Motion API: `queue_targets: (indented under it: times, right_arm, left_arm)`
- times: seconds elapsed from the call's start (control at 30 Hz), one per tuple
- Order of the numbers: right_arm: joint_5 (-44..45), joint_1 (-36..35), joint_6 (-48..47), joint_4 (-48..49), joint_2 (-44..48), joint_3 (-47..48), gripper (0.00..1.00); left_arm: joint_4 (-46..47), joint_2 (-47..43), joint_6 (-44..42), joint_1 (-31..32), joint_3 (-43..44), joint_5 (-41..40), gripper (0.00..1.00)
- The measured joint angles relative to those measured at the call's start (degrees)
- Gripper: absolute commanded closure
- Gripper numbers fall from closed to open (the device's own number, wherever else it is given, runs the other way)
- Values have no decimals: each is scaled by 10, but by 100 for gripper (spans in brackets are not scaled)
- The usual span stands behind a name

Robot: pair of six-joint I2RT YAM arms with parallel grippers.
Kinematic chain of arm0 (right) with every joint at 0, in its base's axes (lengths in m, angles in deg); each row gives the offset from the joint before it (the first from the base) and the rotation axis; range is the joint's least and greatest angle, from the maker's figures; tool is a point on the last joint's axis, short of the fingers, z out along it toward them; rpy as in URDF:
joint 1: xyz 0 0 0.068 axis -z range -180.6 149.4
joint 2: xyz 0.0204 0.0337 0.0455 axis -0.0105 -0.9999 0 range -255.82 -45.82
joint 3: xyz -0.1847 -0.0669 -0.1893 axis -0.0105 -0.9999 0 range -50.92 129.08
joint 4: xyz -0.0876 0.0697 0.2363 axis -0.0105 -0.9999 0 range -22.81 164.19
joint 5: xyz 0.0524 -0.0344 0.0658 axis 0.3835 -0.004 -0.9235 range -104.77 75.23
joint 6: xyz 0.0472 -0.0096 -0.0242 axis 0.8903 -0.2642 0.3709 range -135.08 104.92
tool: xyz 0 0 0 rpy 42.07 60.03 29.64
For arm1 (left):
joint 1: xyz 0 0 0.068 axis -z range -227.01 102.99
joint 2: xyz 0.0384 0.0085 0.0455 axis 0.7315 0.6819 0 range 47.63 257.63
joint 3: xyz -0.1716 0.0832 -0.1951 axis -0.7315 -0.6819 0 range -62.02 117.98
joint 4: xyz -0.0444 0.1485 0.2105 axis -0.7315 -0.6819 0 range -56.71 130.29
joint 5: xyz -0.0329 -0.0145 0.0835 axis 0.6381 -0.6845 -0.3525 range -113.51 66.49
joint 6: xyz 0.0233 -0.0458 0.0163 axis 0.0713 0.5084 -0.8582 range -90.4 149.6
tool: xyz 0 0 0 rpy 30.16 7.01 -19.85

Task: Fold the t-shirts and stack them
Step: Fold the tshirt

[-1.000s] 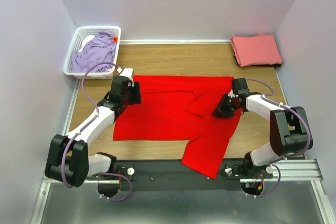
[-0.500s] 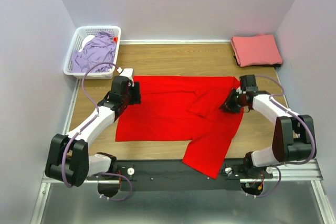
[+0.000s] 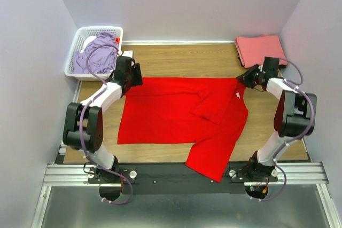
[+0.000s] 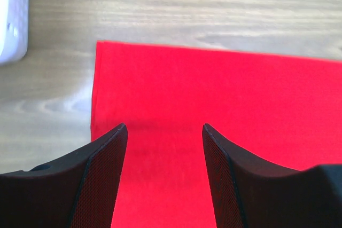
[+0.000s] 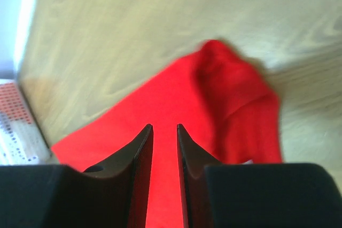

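Red shirt (image 3: 165,116) is seen spread flat in the middle of a wooden table (image 3: 176,60), with its long axis running left to right, the hem to the left and the collar to the right. One sleeve is folded in over the chest, and the other trails over the near edge. The left gripper (image 4: 163,127) is held over the far left corner of the shirt, with its jaws well apart and nothing between them. The right gripper (image 5: 164,127) is held at the far right corner by the shoulder. Its jaws are drawn close with only a thin slit left, and whether any cloth is nipped cannot be told. The shirt's far edge lies between the two tools, with each arm nearest its own corner, so a fold of that edge towards the near side seems to be the next step. A pink shirt (image 3: 261,50) lies folded at the far right. A lavender shirt (image 3: 96,52) is heaped in a white basket (image 3: 99,28) at the far left. A small white tag (image 3: 236,95) is seen at the collar, but no writing or brand can be read
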Motion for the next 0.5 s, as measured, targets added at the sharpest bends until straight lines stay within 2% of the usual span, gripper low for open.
queue_targets:
  times: [0.17,0.5]
  right_arm:
    - [-23,10,8,32,-98,6,71]
    - [-38,26,-13,69,-174,61,73]
  left_arm:
    - [-3,85,0,-11,42,1,35]
    - [-38,198,5,-24,115,18,37]
